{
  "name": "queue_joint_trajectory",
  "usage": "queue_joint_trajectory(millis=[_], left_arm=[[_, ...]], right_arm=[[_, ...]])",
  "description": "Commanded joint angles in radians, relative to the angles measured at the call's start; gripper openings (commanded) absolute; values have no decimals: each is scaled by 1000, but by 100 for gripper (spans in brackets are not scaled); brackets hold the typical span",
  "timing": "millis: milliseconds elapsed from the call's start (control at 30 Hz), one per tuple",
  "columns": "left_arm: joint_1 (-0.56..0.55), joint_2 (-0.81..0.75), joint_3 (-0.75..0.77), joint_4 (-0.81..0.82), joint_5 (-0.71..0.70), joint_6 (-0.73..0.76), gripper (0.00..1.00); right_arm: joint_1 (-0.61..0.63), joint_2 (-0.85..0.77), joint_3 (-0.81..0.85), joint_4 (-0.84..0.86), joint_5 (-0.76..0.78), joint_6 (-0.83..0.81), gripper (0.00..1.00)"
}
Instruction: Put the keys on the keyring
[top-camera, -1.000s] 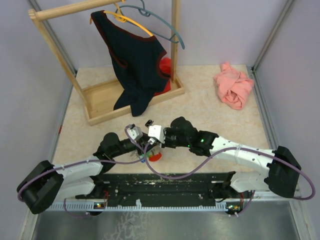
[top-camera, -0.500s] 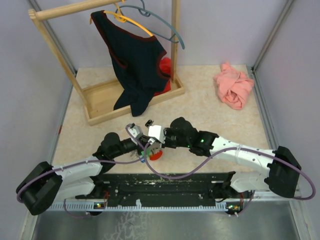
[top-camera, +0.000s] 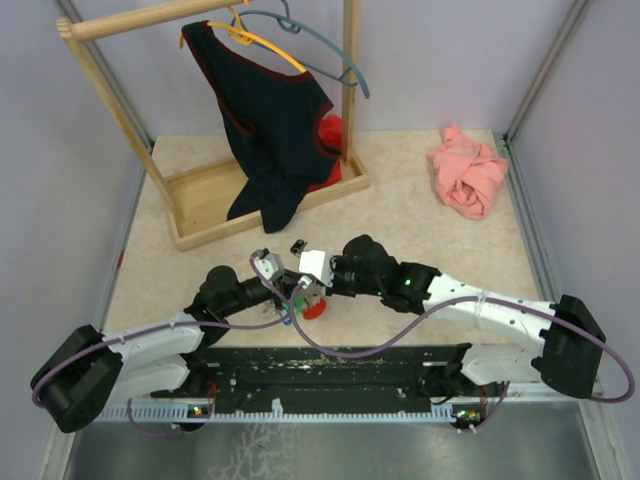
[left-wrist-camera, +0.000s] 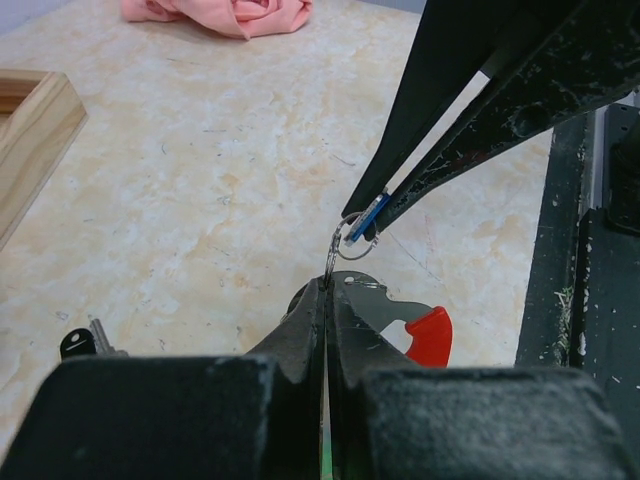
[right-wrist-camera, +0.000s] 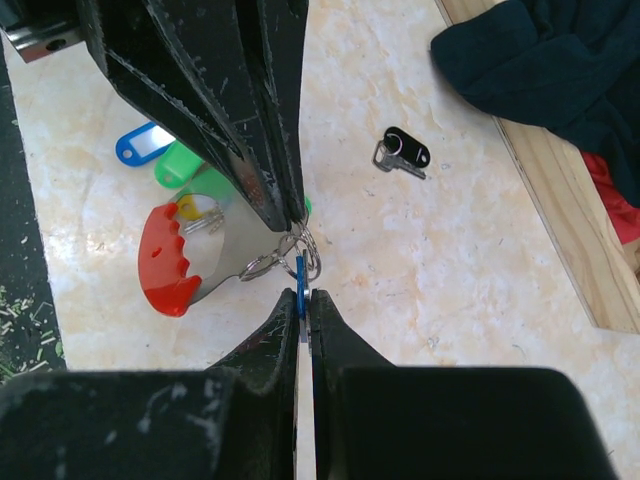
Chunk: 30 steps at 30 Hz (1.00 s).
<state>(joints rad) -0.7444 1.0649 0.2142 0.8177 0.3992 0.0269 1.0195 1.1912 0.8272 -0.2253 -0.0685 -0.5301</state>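
Keyring now sits pinched in the newly shut left claw; right claw clamps blue key.

Overhead view from behind, looking down; wrist views close, facing each other, sharing the keyring

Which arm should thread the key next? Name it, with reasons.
Right. The right tool pinches the blue key at the keyring, which the left tool clamps steady.
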Motion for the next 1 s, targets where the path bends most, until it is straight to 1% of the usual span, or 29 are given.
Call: queue_joint_trajectory(millis=[0, 133, 167, 200, 367, 433, 500, 633, 767, 967], left_arm=[[0, -11, -17, 96, 21, 16, 1], [0, -2, -18, 98, 26, 19, 1], [0, 1, -18, 98, 30, 20, 2], [0, 5, -16, 99, 38, 22, 5], [0, 27, -7, 118, 106, 19, 29], [0, 36, -4, 134, 134, 2, 36], [-1, 42, -6, 142, 148, -10, 40], [-1, 44, -8, 149, 140, -25, 43], [-1, 48, -4, 152, 98, -53, 44], [-1, 50, -5, 152, 29, -72, 39]], right_arm=[[13, -34, 14, 27, 39, 12, 0], [13, -36, 19, 32, 28, 12, 0], [13, -37, 24, 35, 19, 10, 0], [13, -37, 29, 36, 11, 7, 0], [14, -18, 65, 35, -13, -7, 0], [15, -10, 75, 41, -13, -6, 0], [16, -7, 79, 47, -11, -5, 0], [16, 1, 87, 43, -11, -2, 0], [23, 9, 95, 43, -7, -2, 0], [31, 16, 96, 43, -11, 0, 0]])
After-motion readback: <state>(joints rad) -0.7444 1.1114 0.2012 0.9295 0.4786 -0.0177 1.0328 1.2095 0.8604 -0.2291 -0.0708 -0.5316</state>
